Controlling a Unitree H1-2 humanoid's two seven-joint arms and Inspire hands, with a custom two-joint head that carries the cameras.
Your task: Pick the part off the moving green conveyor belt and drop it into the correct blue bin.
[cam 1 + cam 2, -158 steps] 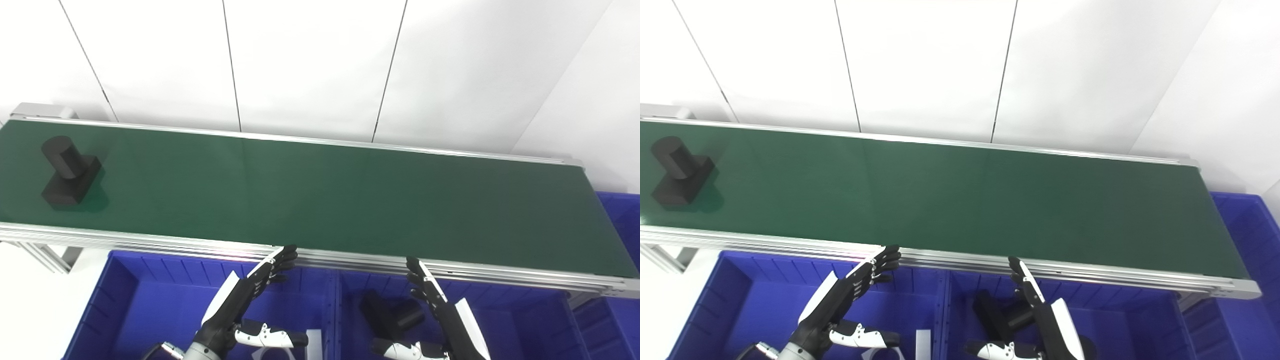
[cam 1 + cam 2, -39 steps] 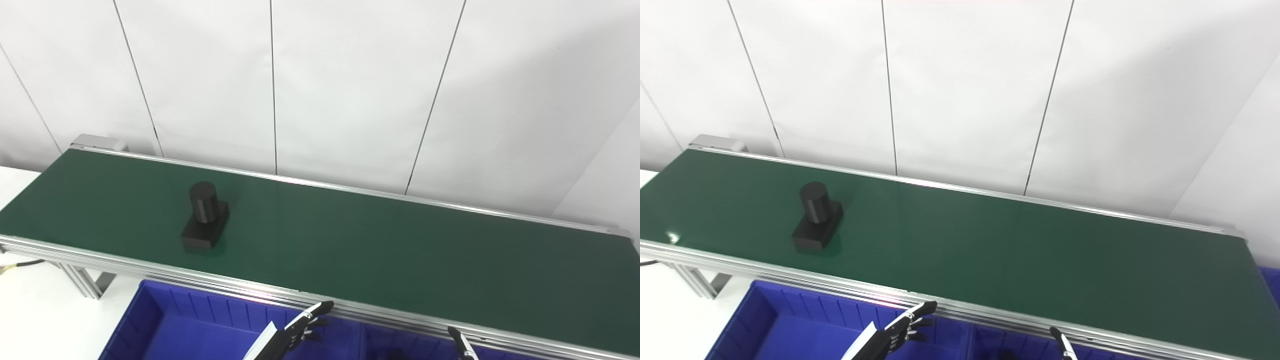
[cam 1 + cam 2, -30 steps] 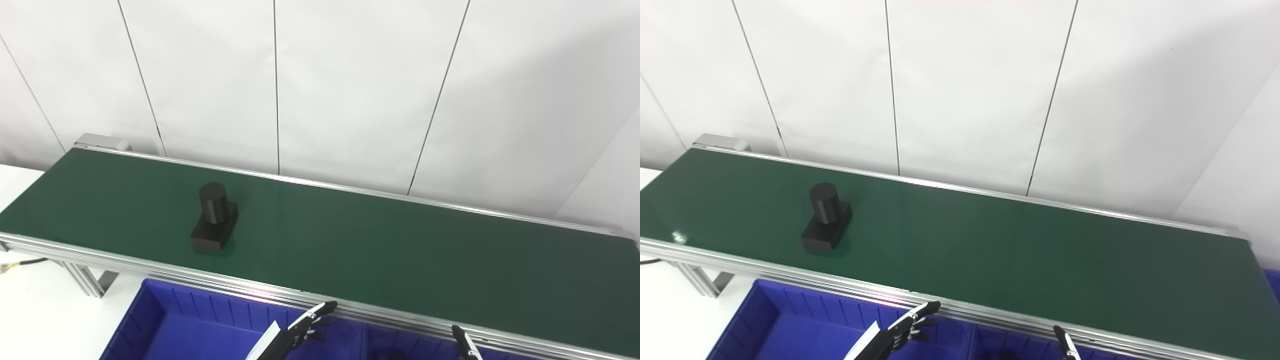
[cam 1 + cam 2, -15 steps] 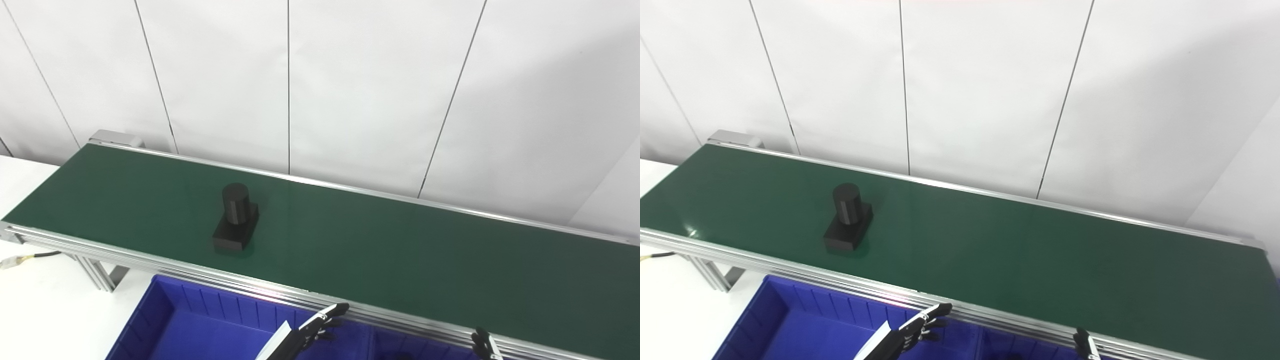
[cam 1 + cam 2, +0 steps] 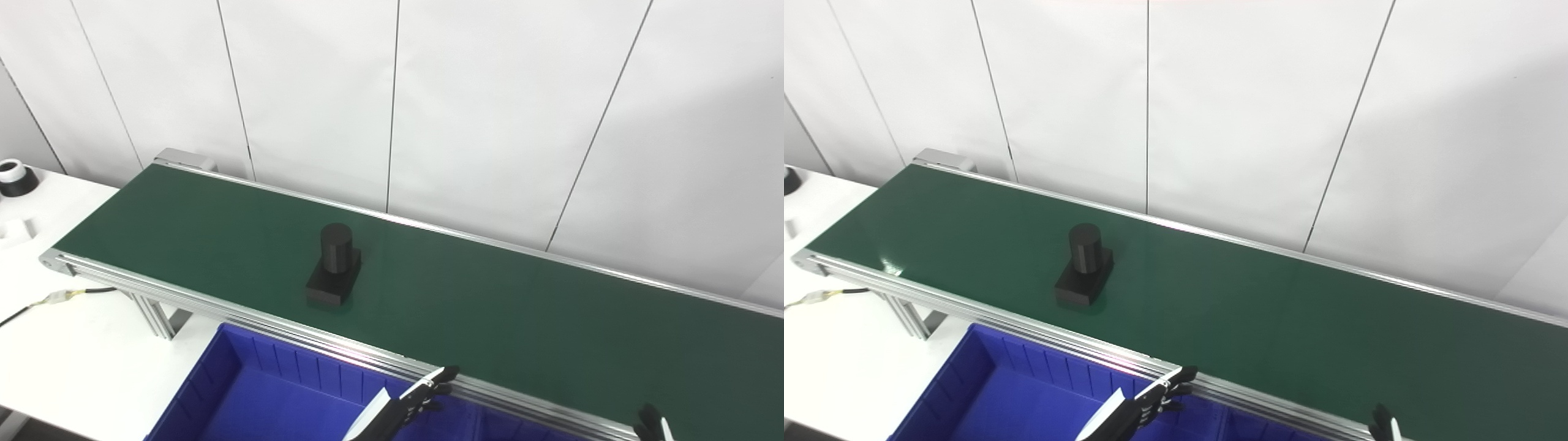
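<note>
In the left eye view, the part point(image 5: 333, 267) sits on the green conveyor belt point(image 5: 490, 306), left of centre in the frame and well apart from both hands. The left hand point(image 5: 407, 405) hovers at the bottom centre over the blue bin point(image 5: 245, 392), fingers stretched out and apart, holding nothing. Only the tip of the right hand point(image 5: 652, 425) shows at the lower right, so I cannot tell its state. The step is the wait and reach. It is probably best to let the part ride closer, then close around the upright cylinder from the side rather than chase it.

In the right eye view, the part point(image 5: 1084, 266) is matte black: a round stub standing on a squared block, likely rigid. The belt looks smooth and faintly glossy, its rails ribbed aluminium. The bin wall is ribbed plastic.
</note>
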